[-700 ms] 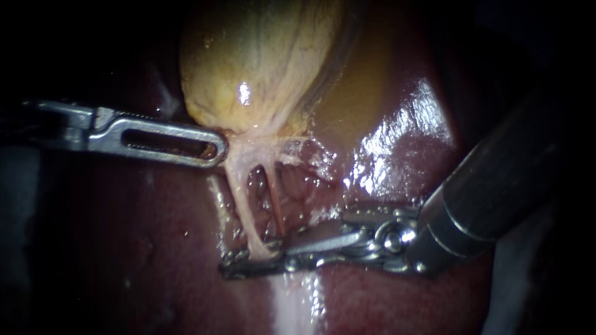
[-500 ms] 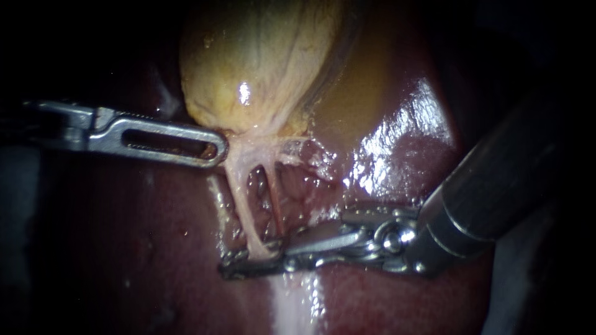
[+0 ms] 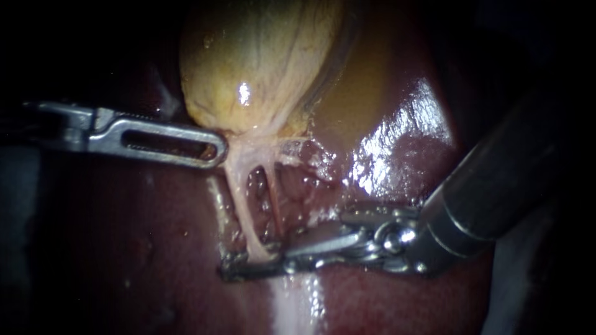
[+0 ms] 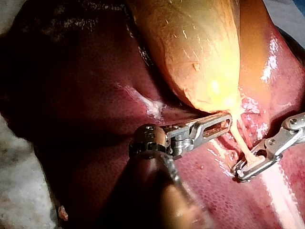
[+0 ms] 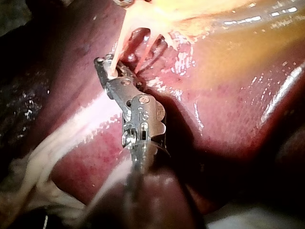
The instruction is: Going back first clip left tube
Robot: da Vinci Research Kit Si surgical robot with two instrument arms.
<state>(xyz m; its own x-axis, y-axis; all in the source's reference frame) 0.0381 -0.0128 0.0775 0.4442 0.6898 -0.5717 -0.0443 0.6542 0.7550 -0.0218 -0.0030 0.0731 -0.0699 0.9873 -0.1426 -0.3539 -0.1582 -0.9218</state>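
Two slender metal instruments work over the dark red liver [image 3: 155, 260]. The left instrument [image 3: 214, 151] has its jaws clamped on the yellow, bulbous gallbladder [image 3: 261, 62] at its pale neck. The right instrument [image 3: 254, 260] holds its jaws closed on the lower end of the pale left tube [image 3: 243, 208].

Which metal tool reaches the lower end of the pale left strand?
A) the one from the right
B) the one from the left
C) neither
A: the right instrument meets the left tube's lower end; the left instrument sits up by the gallbladder.
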